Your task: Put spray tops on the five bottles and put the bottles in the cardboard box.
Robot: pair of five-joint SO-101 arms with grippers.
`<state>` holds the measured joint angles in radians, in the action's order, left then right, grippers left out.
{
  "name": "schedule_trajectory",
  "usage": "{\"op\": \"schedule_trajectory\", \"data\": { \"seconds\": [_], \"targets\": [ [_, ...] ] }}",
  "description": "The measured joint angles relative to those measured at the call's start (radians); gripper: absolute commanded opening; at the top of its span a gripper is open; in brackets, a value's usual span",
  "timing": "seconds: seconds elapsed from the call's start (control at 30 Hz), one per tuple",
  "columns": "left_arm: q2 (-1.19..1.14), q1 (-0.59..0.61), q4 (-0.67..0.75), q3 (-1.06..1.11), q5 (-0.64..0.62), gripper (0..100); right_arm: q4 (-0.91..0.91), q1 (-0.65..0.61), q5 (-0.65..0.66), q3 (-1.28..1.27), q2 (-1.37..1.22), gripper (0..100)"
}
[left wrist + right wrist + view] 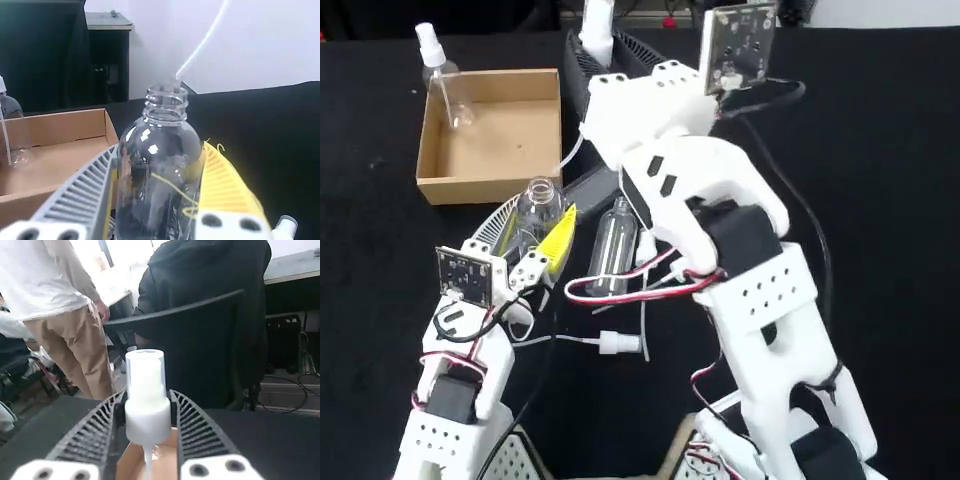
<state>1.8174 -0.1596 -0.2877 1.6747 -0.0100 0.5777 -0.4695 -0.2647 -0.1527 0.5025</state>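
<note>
Right gripper (146, 399) clamping spray top (145, 377), left gripper (160, 150) clamping bottle (156, 192)

I see a glossy clear-plastic bottle (155, 165), a smooth white plastic spray top (146, 412), a matt cardboard box (485, 187) and a matt black tablecloth (890, 150).

White plastic arms (760, 290) carry black servos (745, 235), red-and-white cables (620, 290) and dark camera boards (465, 275).
</note>
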Motion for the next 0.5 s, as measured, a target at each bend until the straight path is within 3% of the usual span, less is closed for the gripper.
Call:
{"op": "schedule_trajectory", "data": {
  "seconds": [0.5],
  "targets": [
    [0.000, 0.000, 0.000, 0.000, 0.000, 10, 0.032, -0.026, 0.017, 0.072, 0.003, 3.8]
  ]
}}
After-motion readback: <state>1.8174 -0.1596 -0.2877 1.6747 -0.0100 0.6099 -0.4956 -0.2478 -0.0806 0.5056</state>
